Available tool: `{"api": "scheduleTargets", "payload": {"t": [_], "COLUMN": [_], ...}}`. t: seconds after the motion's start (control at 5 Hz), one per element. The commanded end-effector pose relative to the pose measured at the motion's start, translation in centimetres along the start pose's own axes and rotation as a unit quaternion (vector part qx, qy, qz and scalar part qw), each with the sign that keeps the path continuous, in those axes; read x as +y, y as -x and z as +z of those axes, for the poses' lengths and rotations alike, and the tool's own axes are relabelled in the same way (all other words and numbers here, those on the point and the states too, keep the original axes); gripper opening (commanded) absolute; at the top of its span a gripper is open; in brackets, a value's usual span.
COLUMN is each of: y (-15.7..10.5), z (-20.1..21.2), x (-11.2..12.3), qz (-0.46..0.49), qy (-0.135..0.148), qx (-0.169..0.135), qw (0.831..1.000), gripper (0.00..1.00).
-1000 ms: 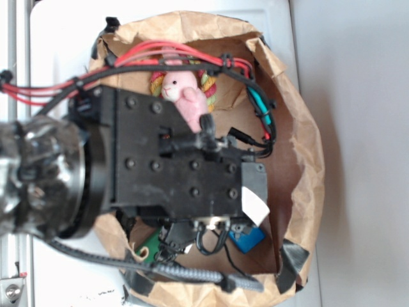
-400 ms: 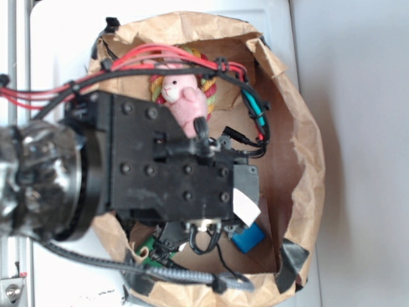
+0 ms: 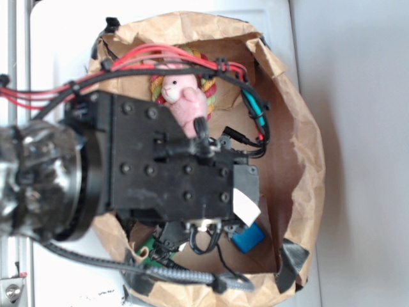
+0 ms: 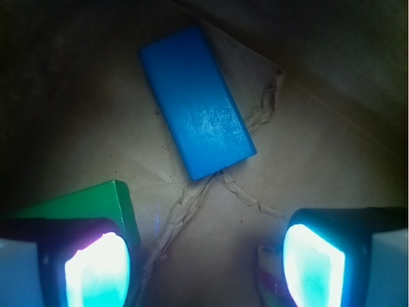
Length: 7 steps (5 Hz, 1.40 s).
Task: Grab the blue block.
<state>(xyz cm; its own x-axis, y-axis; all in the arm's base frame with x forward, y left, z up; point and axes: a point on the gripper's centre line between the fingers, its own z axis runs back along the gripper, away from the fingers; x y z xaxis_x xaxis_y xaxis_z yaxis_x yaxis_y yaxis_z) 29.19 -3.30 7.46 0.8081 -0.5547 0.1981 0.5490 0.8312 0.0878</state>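
Note:
The blue block [image 4: 195, 102] lies flat on the brown paper floor of the bag, tilted, its near end toward my jaws. In the exterior view only a corner of the blue block [image 3: 249, 238] shows past the arm's black body. My gripper [image 4: 204, 268] hangs above the bag floor, open, with bare paper between its glowing pads [image 4: 97, 272]. The block lies ahead of the fingertips, not between them. A green block [image 4: 83, 203] sits partly behind my left finger.
The paper bag [image 3: 307, 147] walls the work area on all sides. A pink plush toy [image 3: 185, 102] on a coloured ring lies at the far side. Red and black cables [image 3: 160, 57] cross over the bag. A small striped object [image 4: 271, 272] sits beside my right finger.
Over the last second the arm shifted slightly left and down in the exterior view, uncovering a little more of the blue block. Since 0.4 s ago nothing has moved.

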Motion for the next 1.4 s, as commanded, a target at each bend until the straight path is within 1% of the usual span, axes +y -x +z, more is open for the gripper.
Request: {"api": "scheduleTargets", "payload": {"t": [0.0,0.2,0.4,0.6,0.8,1.0,1.2], "y": [-3.1,-4.8,-4.9,-4.3,-3.5,-3.6,-3.3], "z": [-1.0,-2.5,-2.6,-1.5,-0.3,-0.1,-0.2], "x": [0.7,1.3,1.0,0.6,1.0,1.8,1.8], "qz": [-0.020,-0.029,-0.047,-0.077,-0.089,-0.084,-0.088], "qy": [-0.025,-0.047,-0.045,-0.034,-0.018,-0.011,-0.017], "qx": [-0.013,-0.008,-0.017,-0.033,-0.046,-0.049,-0.054], "qw": [0.999,0.998,0.998,0.996,0.995,0.995,0.995], "gripper": [1.00,1.00,1.00,1.00,1.00,1.00,1.00]}}
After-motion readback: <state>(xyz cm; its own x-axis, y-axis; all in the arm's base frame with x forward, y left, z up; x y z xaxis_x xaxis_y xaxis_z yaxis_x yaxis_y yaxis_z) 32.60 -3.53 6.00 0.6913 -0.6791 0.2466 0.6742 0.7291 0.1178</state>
